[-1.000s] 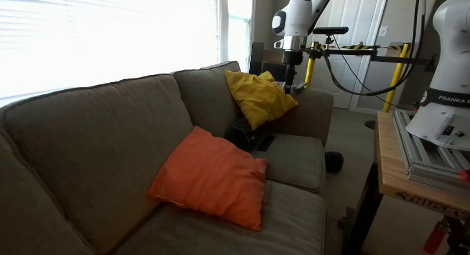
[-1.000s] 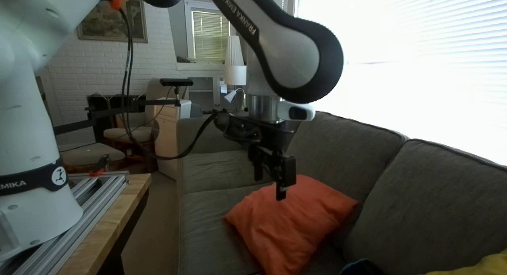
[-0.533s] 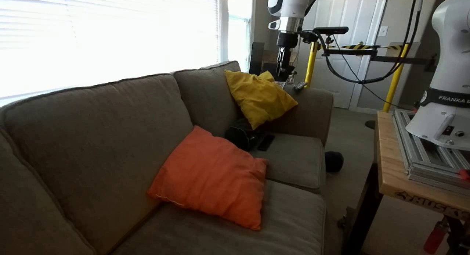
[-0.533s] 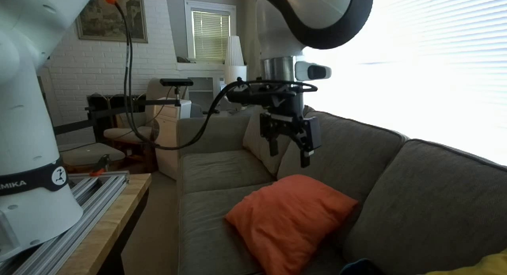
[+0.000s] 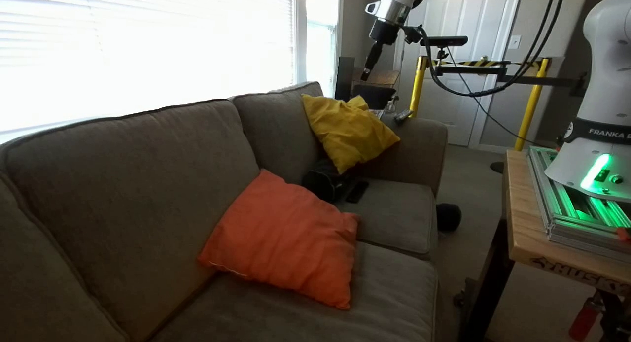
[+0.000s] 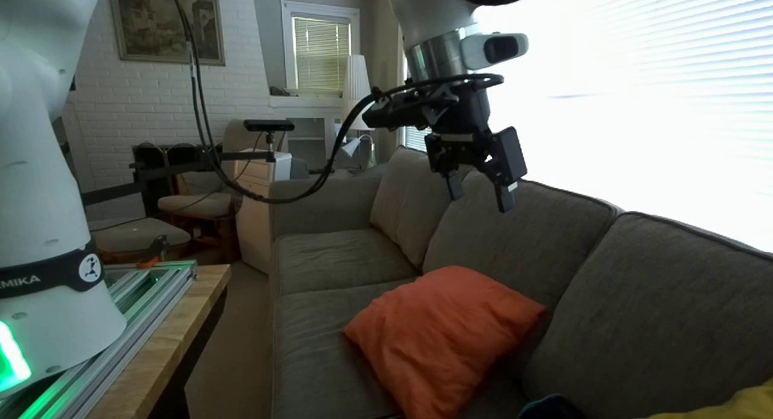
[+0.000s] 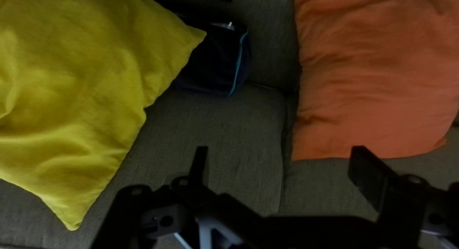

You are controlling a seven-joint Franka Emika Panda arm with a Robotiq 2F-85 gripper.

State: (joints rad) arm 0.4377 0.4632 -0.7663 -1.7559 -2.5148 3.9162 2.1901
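"One orange cushion [image 6: 447, 340] and one yellow cushion [image 7: 71, 98] on the sofa [image 5: 276, 130]. Has the gripper [image 6: 481, 197] got hold of either?"

"Neither. Its jaws stand wide apart with nothing between them, and it hangs in the air above the sofa, touching neither cushion."

"Pointing straight down?"

"No, tilted: in both exterior views its fingertips [image 6: 505, 203] lean toward the window [image 5: 148, 41]."

"Where exactly is the orange cushion?"

"It lies slantwise on the seat [image 5: 394, 288], its rear edge up against the backrest [image 5: 133, 184]. In the wrist view it fills the upper right, and a fingertip crosses in front of its lower edge."

"And the yellow one?"

"Propped against the backrest near the armrest [image 5: 419, 150], with a stretch of sofa between it and the orange one. In the wrist view it takes up the left side, and one corner comes in front of a bag [image 7: 215, 69], dark with blue trim."

"What's the flat black thing [image 5: 357, 191] by the bag?"

"Perhaps a phone or a remote; it's too dim to tell. It lies on the seat."

"And the arm's base [image 5: 572, 167]?"

"On the bench [image 5: 522, 209], with a green light [image 5: 595, 171] glowing low on its side."
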